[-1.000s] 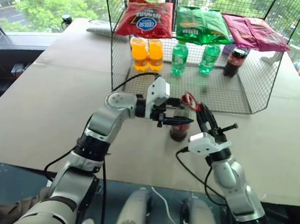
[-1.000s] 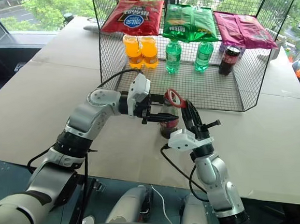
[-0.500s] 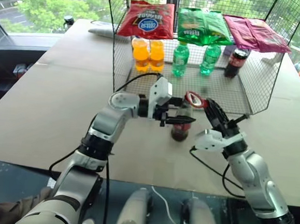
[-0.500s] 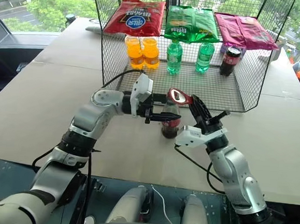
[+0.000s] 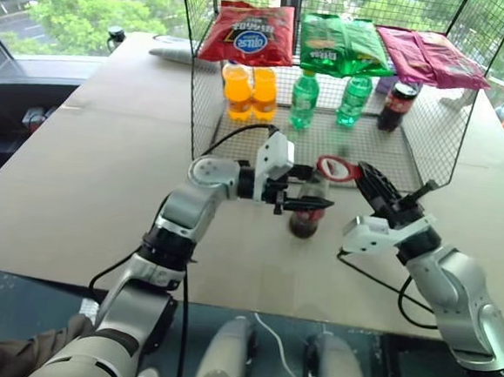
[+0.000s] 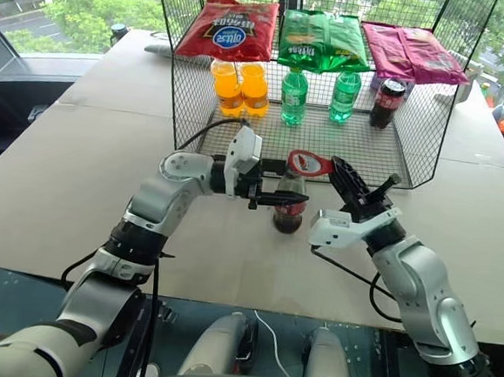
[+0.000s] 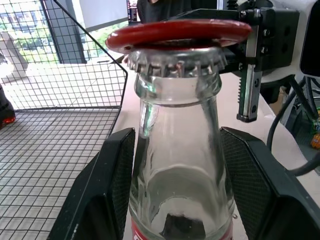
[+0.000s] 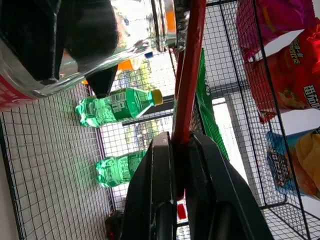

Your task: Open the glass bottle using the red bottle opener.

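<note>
There, mid-frame, the left gripper (image 5: pixel 308 202) clamped the glass bottle (image 5: pixel 306 212); the right gripper (image 5: pixel 364 175), pinching the red bottle opener (image 5: pixel 336 168), laid its ring on the cap.

table (image 5: pixel 80 157): tan | on it: glass bottle (image 5: pixel 307 212), wire rack (image 5: pixel 325 151)

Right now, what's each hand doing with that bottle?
Left gripper clamps glass bottle by the neck. Right gripper shut on red bottle opener, ring over the cap. Cap on. Nothing in the way.
</note>
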You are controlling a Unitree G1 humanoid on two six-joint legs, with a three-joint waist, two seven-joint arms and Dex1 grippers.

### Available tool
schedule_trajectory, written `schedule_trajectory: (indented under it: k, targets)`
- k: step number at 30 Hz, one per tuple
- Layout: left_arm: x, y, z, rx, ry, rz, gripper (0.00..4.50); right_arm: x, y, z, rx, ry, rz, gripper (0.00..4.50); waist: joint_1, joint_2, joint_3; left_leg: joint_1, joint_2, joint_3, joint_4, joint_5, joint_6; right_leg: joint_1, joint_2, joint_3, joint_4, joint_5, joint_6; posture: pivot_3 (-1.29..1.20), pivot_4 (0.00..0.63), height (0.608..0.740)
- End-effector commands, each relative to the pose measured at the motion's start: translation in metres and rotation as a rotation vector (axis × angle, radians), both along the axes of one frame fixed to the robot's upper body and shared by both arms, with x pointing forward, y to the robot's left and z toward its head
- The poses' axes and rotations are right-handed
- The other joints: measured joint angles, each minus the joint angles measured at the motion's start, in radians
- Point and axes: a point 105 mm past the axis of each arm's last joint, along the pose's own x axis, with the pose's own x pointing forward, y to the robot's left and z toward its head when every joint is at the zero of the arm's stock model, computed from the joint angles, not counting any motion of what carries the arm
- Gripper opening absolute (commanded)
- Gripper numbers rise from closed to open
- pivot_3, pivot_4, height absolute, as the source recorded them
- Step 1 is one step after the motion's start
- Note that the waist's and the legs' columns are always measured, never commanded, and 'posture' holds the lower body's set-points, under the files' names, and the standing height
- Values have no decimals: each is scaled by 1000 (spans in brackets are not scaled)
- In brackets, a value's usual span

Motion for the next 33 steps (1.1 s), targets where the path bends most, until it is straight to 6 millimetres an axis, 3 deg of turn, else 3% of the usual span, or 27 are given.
schedule_trajectory:
  k: [1, 6, 9, 15, 20, 24, 33]
  targets:
    - [1, -3, 2, 3, -20, 7, 2724, 0, 2, -17, 44, 138, 16, 0, 0, 0, 0, 0, 0, 0, 0, 0, 0, 0, 0, 0, 0, 0, 0, 0, 150, 740]
    - [2, -3, 2, -1, -19, 11, 2724, 2, 23, -27, 303, 227, 32, 0, -1, 0, 0, 0, 0, 0, 0, 0, 0, 0, 0, 0, 0, 0, 0, 0, 150, 740]
    - [2, -3, 3, 1, -19, 13, 2724, 4, 33, -31, 369, 221, 34, 0, 0, 0, 0, 0, 0, 0, 0, 0, 0, 0, 0, 0, 0, 0, 0, 0, 150, 740]
    - [2, 0, 4, 10, -16, 18, 2724, 2, 44, -50, 307, 170, 18, 0, -1, 0, 0, 0, 0, 0, 0, -2, -4, 0, 0, 0, 0, 0, 0, 0, 150, 740]
    - [2, 1, 4, 16, -15, 18, 2724, 6, 51, -49, 266, 113, 11, 0, -2, 1, -1, 1, 0, 0, 0, -2, -4, 0, 0, 0, 1, 0, 0, 0, 150, 740]
    - [2, 0, 4, 19, -15, 17, 2724, 8, 45, -50, 182, 107, -25, 0, -1, 1, -2, 0, 0, 0, 1, -2, -4, 0, 0, 0, 1, 0, 0, 0, 150, 740]
    - [2, -5, 1, 10, -11, 13, 2724, 1, 11, -41, 23, 152, -88, 0, 0, 2, -3, 0, 0, 0, 1, -2, -4, 0, 0, 0, 1, 0, 0, 0, 150, 740]
